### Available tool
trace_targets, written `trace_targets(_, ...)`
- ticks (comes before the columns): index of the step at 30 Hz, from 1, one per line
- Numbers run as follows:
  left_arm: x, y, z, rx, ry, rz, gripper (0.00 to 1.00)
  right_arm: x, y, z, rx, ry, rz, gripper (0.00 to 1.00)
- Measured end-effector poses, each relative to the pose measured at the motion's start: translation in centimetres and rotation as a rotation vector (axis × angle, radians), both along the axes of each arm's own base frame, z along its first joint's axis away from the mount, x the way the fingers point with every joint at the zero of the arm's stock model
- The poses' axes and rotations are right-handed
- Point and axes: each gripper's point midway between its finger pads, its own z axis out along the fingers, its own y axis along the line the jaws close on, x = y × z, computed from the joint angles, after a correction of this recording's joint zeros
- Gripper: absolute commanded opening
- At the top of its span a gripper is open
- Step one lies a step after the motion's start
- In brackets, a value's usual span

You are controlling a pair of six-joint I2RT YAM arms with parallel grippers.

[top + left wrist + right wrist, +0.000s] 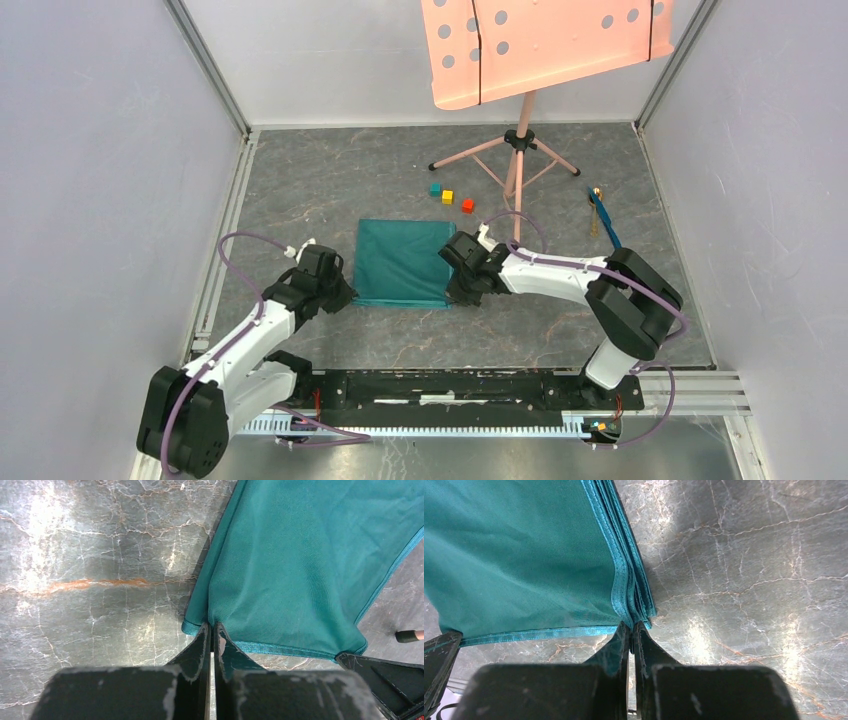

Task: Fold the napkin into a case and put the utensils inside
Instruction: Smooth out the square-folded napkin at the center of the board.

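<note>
Napkin (400, 262) roughly square, no real long axis; left fingers (199, 647) and right fingers (616, 647) pinch its near corners; utensils (603, 222) lie near-far.

Surface: I see a grey marbled table (330, 190).
Middle: teal napkin (400, 262).
Behind it: three cubes (448, 197), stand (515, 140).
Far right: utensils (603, 222).

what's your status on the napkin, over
Both shut: left fingers and right fingers on the napkin's near corners. Cloth folded in layers, lying on the table. Far right, utensils; cubes beyond its far edge; nothing blocking.
</note>
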Motion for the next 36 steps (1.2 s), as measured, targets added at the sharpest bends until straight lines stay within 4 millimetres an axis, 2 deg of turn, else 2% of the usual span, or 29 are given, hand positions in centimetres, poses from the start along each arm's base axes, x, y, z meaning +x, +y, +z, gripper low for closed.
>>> trace_targets(3,-0.2,0.1,-0.2,0.005,0.008,0.001,0.18,-0.1,0.0,-0.3,0.0,0.004,0.0,0.0)
trace_targets(6,-0.4,0.2,0.0,0.011,0.005,-0.005,0.32,-0.1,0.1,-0.4,0.001,0.006,0.003,0.0)
trace_targets(10,-0.7,0.4,0.7,0.02,-0.009,-0.021,0.48,-0.1,0.2,-0.4,0.003,0.005,0.003,0.0)
trace_targets(13,-0.5,0.3,2.2,0.015,-0.043,-0.038,0.5,-0.1,0.2,-0.4,0.004,0.006,0.001,0.0)
trace_targets(15,-0.2,0.1,3.3,0.0,-0.074,-0.044,0.45,-0.1,0.2,-0.4,0.005,0.006,0.0,0.0)
trace_targets(17,0.1,-0.4,4.2,-0.025,-0.095,-0.057,0.31,-0.1,0.2,-0.4,0.007,0.007,-0.003,0.0)
trace_targets(20,0.1,-1.2,4.5,-0.058,-0.094,-0.086,0.22,-0.2,0.3,-0.5,0.01,0.01,-0.002,0.0)
trace_targets(27,0.5,-2.9,1.9,-0.096,0.005,-0.136,0.06,-0.3,0.4,-0.5,0.018,0.014,-0.001,0.0)
trace_targets(32,0.1,-2.3,-0.7,-0.06,0.043,-0.132,0.02,-0.2,0.7,-0.5,0.025,0.004,0.007,0.0)
trace_targets(36,-0.4,-1.8,-2.2,-0.035,0.069,-0.126,0.02,0.0,0.8,-0.4,0.019,-0.022,0.026,0.14)
